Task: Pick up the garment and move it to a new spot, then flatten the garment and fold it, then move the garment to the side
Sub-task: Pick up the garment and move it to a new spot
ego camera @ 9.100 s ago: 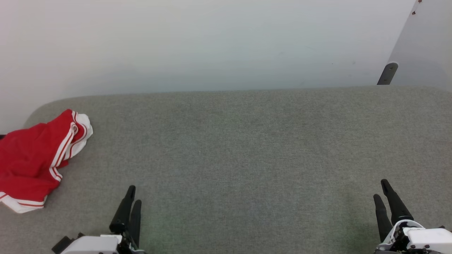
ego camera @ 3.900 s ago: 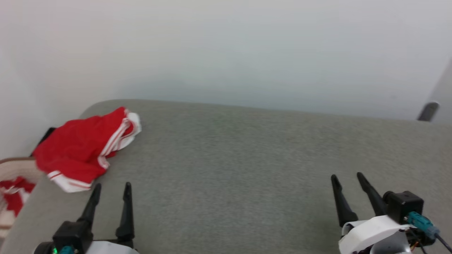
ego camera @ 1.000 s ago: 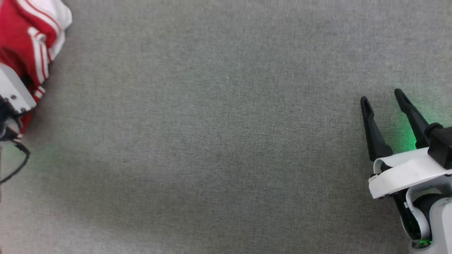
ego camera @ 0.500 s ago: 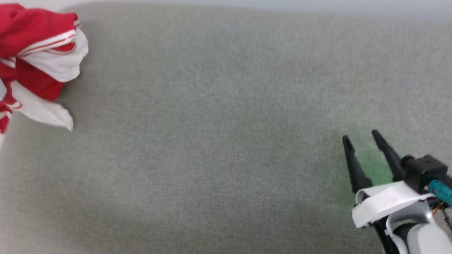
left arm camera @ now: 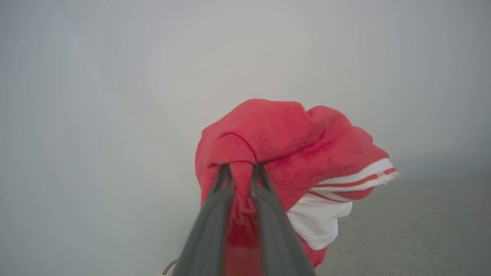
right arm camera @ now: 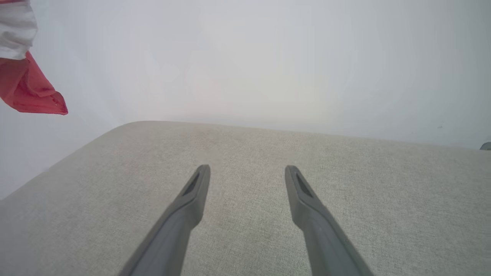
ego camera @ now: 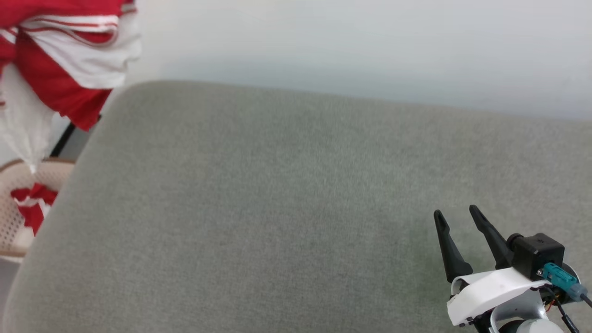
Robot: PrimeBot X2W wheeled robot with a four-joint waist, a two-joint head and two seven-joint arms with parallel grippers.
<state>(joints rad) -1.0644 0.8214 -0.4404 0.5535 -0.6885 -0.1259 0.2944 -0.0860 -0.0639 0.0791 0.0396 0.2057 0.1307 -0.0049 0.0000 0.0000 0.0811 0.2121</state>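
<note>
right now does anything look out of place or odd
The bright red soft fabric T-shirt with white sleeves hangs crumpled from the left tool, lifted off the grey fabric surface near its left corner; nothing looks damaged.

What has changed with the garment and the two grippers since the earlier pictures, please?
The left gripper has taken hold of the garment. Its jaws are closed on a red fold. The garment lay crumpled at the left end of the grey surface and now hangs lifted clear of it. The right gripper stayed open and empty above the surface.
</note>
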